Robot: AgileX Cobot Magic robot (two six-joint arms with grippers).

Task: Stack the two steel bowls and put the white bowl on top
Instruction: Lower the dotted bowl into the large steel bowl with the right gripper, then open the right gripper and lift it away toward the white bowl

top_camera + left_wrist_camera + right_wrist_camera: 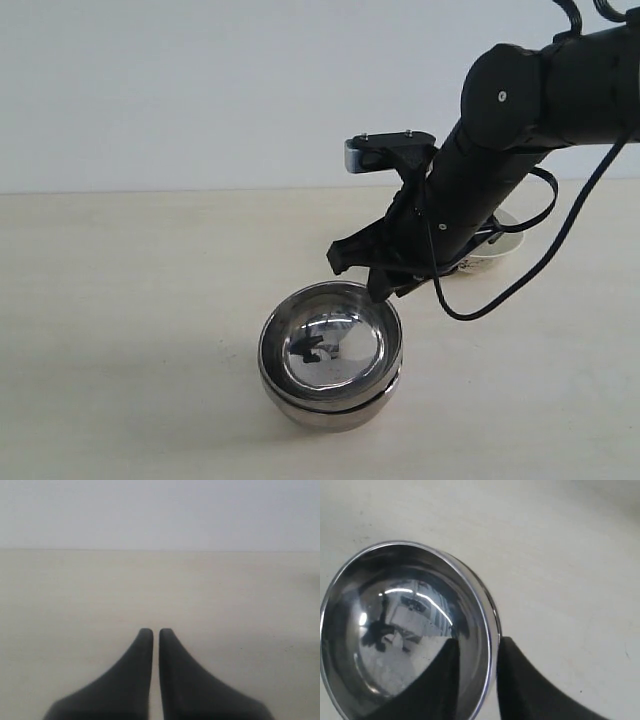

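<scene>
**Item 1. Steel stack.** The upper steel bowl [332, 345] sits nested inside the lower steel bowl [330, 412]. Their rims are nearly level and both stand upright on the bench [120, 300]. By the look of it, the first half of the job is done. From here I cannot tell which bowl carries the dimples.

**Item 2. Right pincer [383, 290].** It is at the stack's rim, on the side nearest the arm. The jaws stand close to the thin rim, but I cannot tell whether they pinch it, merely flank it or are still above it. The position makes sense, since the rim is the only edge a narrow jaw can take.

**Item 3. White bowl [506, 224].** It is on the bench beyond the stack, apart from it and largely hidden behind the right arm. It is not yet on top.

**Item 4. Left pincer [152, 630].** It is clenched on nothing, over bare bench, with the stack out of its view. I judge it is parked clear so that one arm can work.
</scene>
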